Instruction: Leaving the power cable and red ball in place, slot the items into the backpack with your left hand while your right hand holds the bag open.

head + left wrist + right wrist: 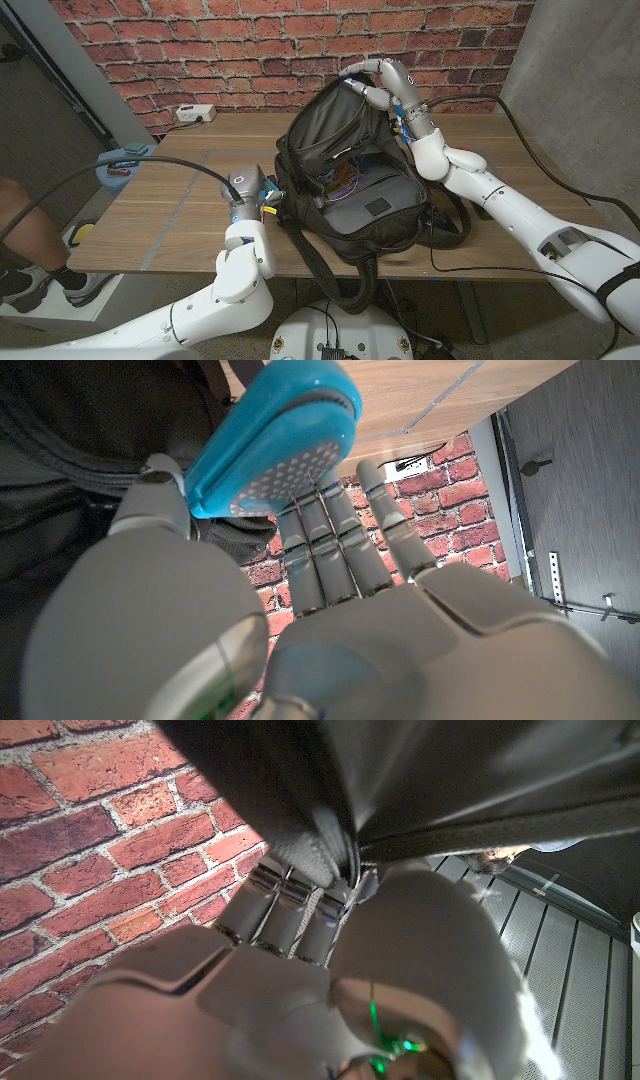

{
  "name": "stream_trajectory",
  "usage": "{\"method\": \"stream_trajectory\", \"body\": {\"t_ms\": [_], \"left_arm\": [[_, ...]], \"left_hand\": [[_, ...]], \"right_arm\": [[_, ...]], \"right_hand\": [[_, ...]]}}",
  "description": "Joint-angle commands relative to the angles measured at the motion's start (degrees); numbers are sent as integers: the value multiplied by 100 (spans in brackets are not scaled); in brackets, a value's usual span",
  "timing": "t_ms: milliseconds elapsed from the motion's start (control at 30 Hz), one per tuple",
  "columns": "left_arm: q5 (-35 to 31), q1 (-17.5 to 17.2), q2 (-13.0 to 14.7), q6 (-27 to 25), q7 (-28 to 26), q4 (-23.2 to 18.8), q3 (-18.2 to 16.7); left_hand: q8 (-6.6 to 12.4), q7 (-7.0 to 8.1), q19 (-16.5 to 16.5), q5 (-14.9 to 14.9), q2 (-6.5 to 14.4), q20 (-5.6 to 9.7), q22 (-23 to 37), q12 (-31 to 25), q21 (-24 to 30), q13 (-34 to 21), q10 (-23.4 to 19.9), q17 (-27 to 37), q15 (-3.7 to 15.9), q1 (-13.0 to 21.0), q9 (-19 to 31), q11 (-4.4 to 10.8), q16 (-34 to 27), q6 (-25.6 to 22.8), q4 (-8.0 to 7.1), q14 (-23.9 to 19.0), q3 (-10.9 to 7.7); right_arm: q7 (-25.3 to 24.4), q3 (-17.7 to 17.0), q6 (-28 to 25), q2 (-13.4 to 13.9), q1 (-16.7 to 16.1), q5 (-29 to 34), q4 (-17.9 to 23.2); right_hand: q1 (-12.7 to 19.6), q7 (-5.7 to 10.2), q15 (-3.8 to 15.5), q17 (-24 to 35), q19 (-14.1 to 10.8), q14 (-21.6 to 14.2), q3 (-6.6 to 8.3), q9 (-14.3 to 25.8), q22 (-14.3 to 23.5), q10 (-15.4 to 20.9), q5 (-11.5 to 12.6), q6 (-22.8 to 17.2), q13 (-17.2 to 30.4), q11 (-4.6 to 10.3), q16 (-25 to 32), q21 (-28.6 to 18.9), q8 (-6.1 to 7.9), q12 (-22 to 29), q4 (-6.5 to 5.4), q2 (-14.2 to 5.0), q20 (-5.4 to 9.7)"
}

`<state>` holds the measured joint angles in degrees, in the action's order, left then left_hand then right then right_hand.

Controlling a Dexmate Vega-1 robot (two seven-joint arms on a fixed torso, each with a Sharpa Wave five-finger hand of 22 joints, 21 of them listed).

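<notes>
A red brick wall (200,45) runs behind the wooden worktop (180,215), a grey panel (575,70) stands at one side, and the floor (100,290) below is pale.

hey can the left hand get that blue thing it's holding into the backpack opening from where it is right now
Probably yes. The left hand holds the blue item right beside the backpack, whose mouth gapes toward it because the right hand lifts the top flap. Only the bag's side wall lies between the item and the mouth.

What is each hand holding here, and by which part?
Left hand holds a blue object by one end, between thumb and fingers. Right hand grips the backpack by its top edge.
</notes>
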<state>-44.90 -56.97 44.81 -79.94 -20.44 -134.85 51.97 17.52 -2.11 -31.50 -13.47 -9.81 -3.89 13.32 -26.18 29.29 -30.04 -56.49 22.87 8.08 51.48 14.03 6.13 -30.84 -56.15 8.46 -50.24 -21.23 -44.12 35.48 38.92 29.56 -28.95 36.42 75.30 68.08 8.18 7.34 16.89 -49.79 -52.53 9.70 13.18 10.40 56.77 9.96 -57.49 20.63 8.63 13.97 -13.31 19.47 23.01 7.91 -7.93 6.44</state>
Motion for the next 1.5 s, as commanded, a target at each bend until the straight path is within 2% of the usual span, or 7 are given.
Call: {"method": "stream_trajectory", "body": {"t_ms": [33, 433, 967, 1200, 1500], "left_arm": [[-336, -341, 53, -4, 253, -350, -99], [-522, -565, 39, -4, 412, -590, -223], [104, -572, -44, -4, -48, -847, -280], [234, -687, -156, -4, -72, -939, -414], [613, -609, -143, 13, -325, -1015, -330]], "left_hand": [[16, 1, 29, -49, 874, -6, -3, -34, 63, -167, -101, 1, 15, 808, 21, 68, 15, -42, 5, 21, 11], [14, -1, 51, -55, 890, -7, -8, -25, 82, -206, -80, 8, -5, 817, 38, 64, 24, -22, 12, 28, 12], [3, -23, 82, -65, 904, -28, -15, -8, 109, -259, -46, 0, -29, 785, 51, 31, 55, 8, -2, 37, 21], [-7, -52, 93, -66, 902, -37, -17, -3, 121, -281, -39, -1, -45, 771, 50, 12, 63, 27, -4, 37, 29], [-7, -57, 100, -74, 901, -46, -21, 7, 140, -309, -23, -3, -63, 757, 60, 12, 72, 31, -3, 32, 36]], "right_arm": [[6, 53, -143, -75, 14, -80, -22], [102, 101, -262, -157, 58, -195, -62], [170, 278, -357, -472, 297, -406, -441], [195, 337, -403, -509, 346, -475, -560], [163, 345, -531, -516, 324, -542, -562]], "right_hand": [[18, -18, 647, 29, 48, -69, -22, 16, 18, 55, 40, -55, 19, -3, -6, 23, 13, 2, 20, -55, 434], [21, -16, 646, 30, 49, -65, -22, 17, 18, 51, 42, -56, 23, -14, -15, 23, 7, -9, 17, -59, 438], [26, -19, 647, 36, 49, -68, -27, 19, 18, 63, 43, -60, 31, -14, -21, 22, 1, -13, 18, -58, 438], [27, -12, 647, 39, 49, -69, -29, 20, 18, 61, 44, -65, 34, -14, -22, 22, -1, -18, 17, -57, 439], [27, -19, 645, 42, 51, -72, -31, 21, 19, 60, 44, -62, 37, -15, -25, 21, -7, -25, 14, -60, 434]]}}
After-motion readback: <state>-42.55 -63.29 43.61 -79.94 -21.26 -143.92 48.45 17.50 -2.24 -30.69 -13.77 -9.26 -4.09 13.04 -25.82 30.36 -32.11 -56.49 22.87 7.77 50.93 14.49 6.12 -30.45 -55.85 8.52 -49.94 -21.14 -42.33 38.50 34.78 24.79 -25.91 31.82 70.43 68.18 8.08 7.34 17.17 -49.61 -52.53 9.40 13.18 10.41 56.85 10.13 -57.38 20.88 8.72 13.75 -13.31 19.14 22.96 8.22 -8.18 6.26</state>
